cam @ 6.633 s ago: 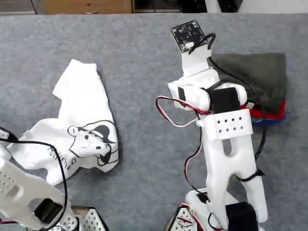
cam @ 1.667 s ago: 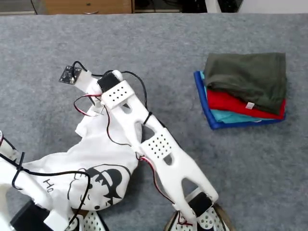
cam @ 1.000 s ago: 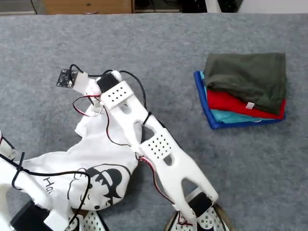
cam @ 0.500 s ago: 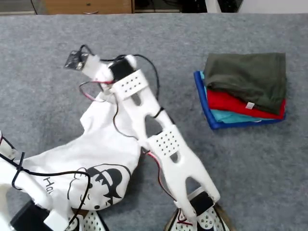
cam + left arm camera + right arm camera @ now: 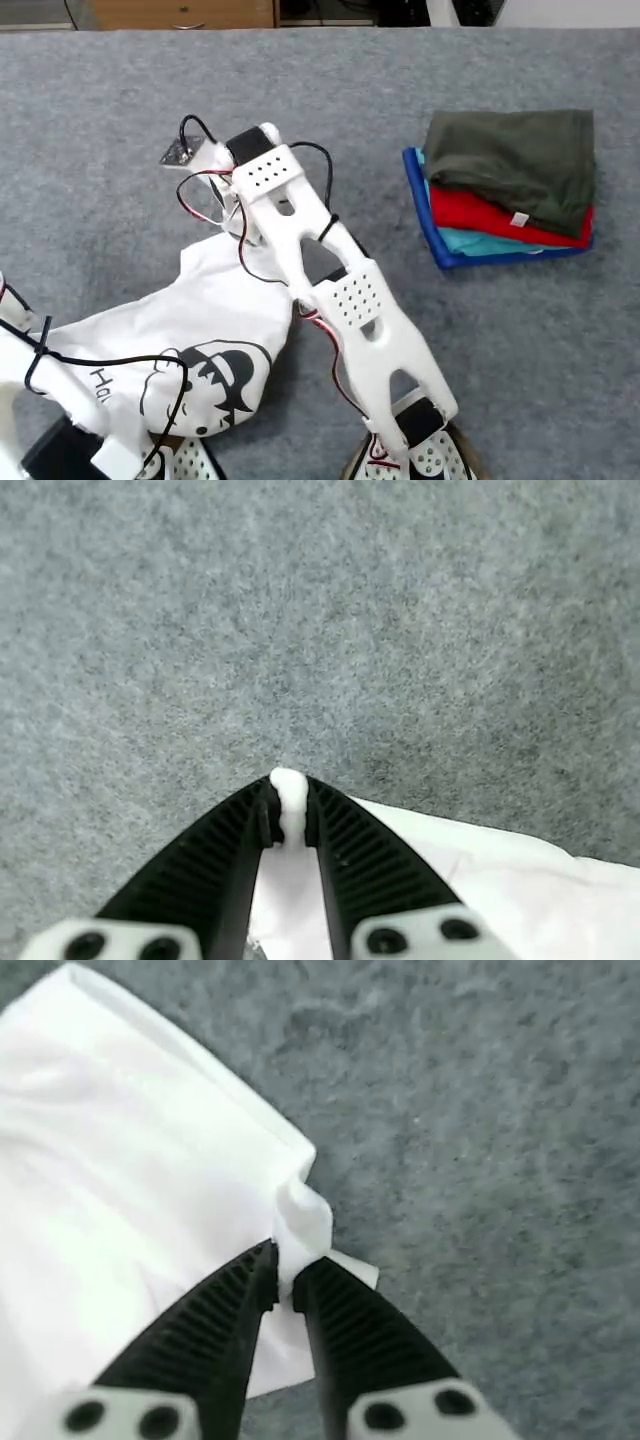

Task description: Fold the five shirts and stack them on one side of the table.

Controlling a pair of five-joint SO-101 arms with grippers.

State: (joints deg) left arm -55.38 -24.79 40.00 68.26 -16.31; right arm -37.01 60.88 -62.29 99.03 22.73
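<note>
**Status.** White shirt [image 5: 205,320] lies crumpled on the counter [image 5: 400,90] at approx. 8 o'clock in the high view, print side up. Stack of four folded shirts [image 5: 510,185] sits at approx. 2–3 o'clock, well apart from it.

**Right tool** [image 5: 285,1265]: pinching a small bunched corner of the shirt at the garment's 12 o'clock edge.

**Left tool** [image 5: 287,815]: pinching a thin fold of white fabric at a shirt edge; which edge cannot be told.

**Step (est.):** spreading the fifth shirt flat prior to folding.

**Hazards:**
1. Both pinches hold very little fabric. Uneven tension btwn the arms will prob. strip a corner out.
2. Shirt is bunched btwn the two grips. An off-axis pull may twist it rather than flatten it.
3. Right arm [image 5: 330,290] spans over the garment. Its loose wiring [image 5: 190,200] hangs near the cloth and could snag or drag it.
4. Felt-like counter surface prob. grips cotton, raising drag load on the pinches.
</note>
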